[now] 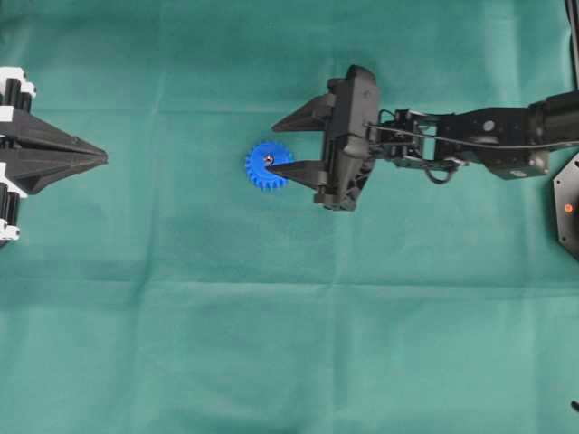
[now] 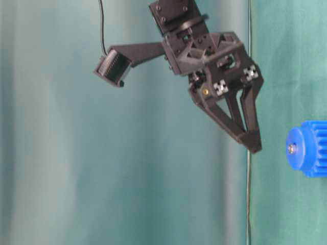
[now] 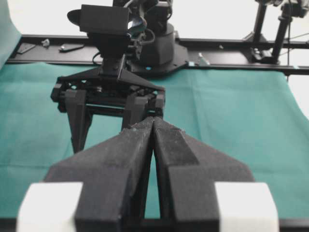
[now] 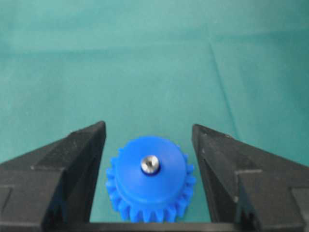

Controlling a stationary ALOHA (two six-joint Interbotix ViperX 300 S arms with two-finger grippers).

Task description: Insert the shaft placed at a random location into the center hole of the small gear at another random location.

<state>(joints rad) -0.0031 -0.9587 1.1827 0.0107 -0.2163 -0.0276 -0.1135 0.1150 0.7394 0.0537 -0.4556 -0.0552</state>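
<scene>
The shaft (image 4: 150, 164) sits in the small gear (image 4: 150, 180) (blue). Right hand (image 4: 148, 145) spread above it, gripping nothing. Left hand (image 1: 101, 159) pressed together.

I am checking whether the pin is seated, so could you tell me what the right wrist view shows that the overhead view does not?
The right wrist view shows the pin closer up, standing in the hole at the middle of the blue gear, with a gap between the gear and each finger. Only the overhead view shows the left end effector, shut, far off at the left edge. Both show the right end effector open by the gear on the green cloth.
</scene>
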